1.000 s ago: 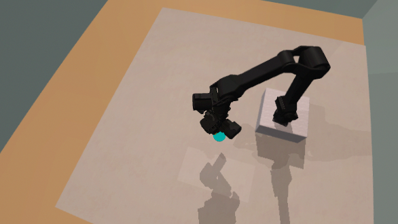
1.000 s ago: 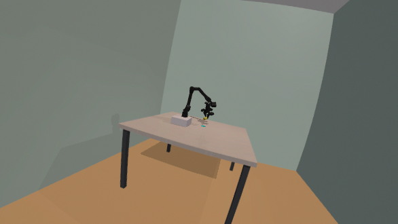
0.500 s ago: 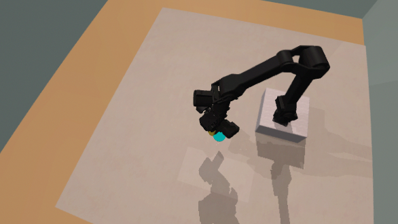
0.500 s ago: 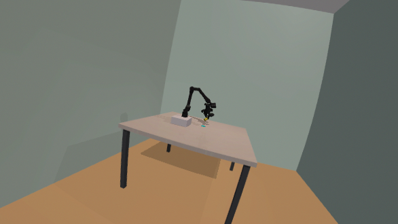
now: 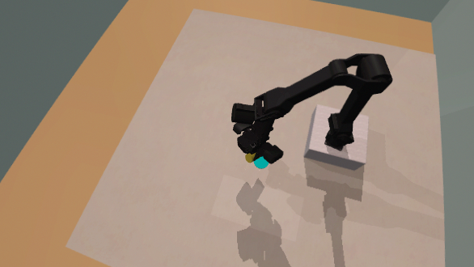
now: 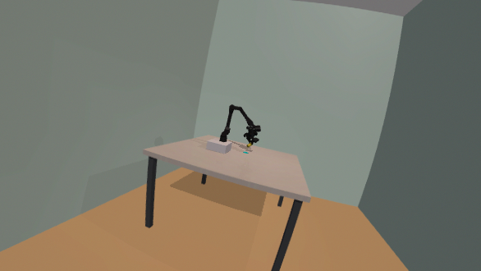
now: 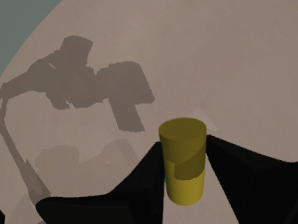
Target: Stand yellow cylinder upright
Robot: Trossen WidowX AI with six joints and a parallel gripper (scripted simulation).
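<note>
My gripper (image 5: 258, 152) (image 6: 251, 142) (image 7: 182, 144) is shut on the yellow tall cylinder (image 5: 250, 158) (image 6: 249, 144) (image 7: 185, 162), which stands out between the two fingers in the wrist view. The cylinder is held in the air above the table and looks tilted in the exterior view. The cyan circle (image 5: 261, 163) (image 6: 245, 153) lies flat on the table, just beside and below the cylinder in the top view. In the wrist view only a tiny cyan sliver shows at the cylinder's left edge; the rest is hidden.
The arm's pale base block (image 5: 336, 137) (image 6: 218, 146) stands on the table (image 5: 162, 162) (image 6: 263, 164), to the right of the circle in the top view. Shadows of the arm fall across the table top. No other loose objects show.
</note>
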